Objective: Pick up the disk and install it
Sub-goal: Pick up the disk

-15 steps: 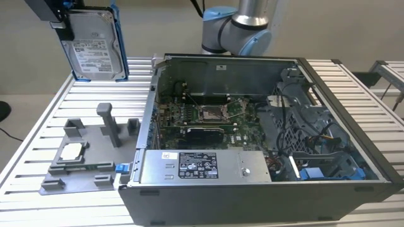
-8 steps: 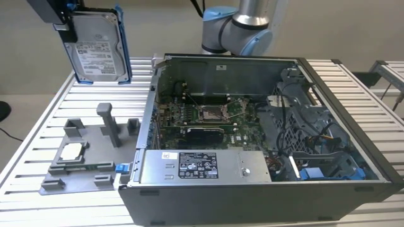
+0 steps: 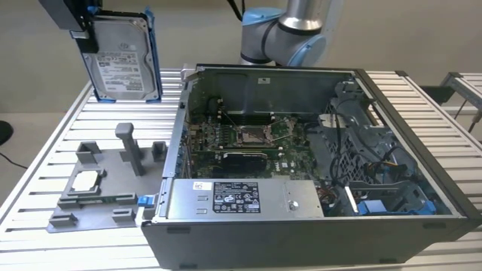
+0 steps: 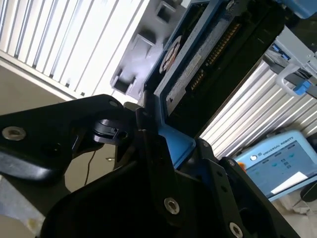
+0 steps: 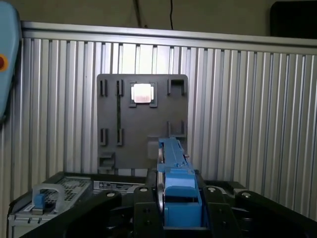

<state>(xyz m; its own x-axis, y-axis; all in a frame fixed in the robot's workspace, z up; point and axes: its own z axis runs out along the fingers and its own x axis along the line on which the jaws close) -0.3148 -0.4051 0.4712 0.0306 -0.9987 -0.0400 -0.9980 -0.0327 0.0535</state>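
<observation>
Computer case (image 3: 301,243) lies open on the slatted surface (image 3: 98,113); the disk (image 3: 121,53) is held aloft at its eleven o'clock, fingers (image 5: 144,208) clamped on the blue bracket (image 5: 178,193). Grip should be kept firm, and the case wall cleared.

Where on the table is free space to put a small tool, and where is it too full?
Bare slats lie on the table between the grey fixture and the far edge, below the held disk, and to the exterior view's right of the computer case. Its inside is crowded with boards and cables.
</observation>
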